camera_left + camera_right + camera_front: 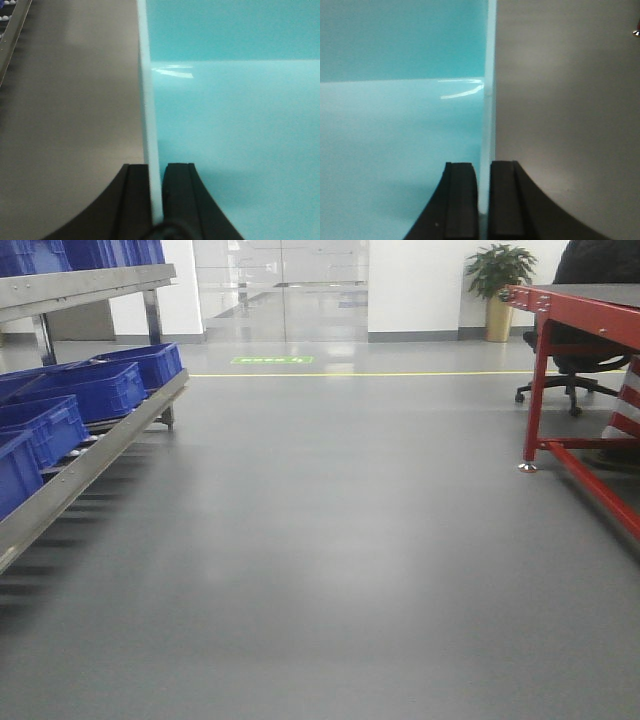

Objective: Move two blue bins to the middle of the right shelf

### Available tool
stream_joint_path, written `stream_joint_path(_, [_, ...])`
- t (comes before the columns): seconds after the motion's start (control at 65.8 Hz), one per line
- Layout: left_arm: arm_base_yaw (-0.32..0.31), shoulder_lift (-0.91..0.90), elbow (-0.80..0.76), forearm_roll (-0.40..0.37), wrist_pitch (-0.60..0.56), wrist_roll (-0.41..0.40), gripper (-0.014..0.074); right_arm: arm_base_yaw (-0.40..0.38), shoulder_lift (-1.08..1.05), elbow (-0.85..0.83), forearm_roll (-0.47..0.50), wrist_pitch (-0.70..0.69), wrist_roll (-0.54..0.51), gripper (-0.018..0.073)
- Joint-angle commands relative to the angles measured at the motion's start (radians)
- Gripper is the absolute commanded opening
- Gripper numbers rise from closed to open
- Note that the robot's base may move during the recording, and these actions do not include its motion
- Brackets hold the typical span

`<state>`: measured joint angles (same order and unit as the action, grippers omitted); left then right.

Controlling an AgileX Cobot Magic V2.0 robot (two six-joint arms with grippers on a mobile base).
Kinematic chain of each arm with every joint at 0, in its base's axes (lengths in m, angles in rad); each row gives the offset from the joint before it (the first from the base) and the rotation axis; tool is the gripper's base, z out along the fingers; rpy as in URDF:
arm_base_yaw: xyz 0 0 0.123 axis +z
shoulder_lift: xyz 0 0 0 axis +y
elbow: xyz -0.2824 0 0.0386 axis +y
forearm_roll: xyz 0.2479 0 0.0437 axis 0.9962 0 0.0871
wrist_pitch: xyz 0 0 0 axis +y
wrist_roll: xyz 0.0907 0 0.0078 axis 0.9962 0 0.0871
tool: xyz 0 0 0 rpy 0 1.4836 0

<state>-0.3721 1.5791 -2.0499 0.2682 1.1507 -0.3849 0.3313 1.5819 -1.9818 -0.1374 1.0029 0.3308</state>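
A pale cyan-blue bin [235, 125] fills the right of the left wrist view. My left gripper [155, 167] is shut on its thin left wall, one finger inside and one outside. In the right wrist view the bin [395, 125] fills the left side, and my right gripper [483, 165] is shut on its right wall in the same way. Grey floor lies below on the outer side of each wall. I cannot tell whether one bin or two nested ones are held. Neither the bin nor the grippers show in the front view. The right shelf is out of view.
A steel rack [95, 455] with several dark royal-blue bins [100, 390] runs along the left. A red metal-framed table [575, 305] stands at right, with an office chair [570, 375] behind it. Grey floor [330, 540] stretches ahead to glass doors [280, 290].
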Motion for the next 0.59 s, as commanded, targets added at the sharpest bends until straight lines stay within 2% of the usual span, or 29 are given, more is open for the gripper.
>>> stream_joint_path(0.0, [-0.009, -0.009, -0.009, -0.012, -0.044, -0.001, -0.0111, 0.002, -0.011, -0.014, 0.011, -0.053, -0.007, -0.0167])
stream_joint_path(0.577, [-0.009, -0.009, -0.009, -0.012, -0.044, -0.001, -0.0111, 0.002, -0.011, -0.014, 0.011, -0.053, -0.007, -0.0167])
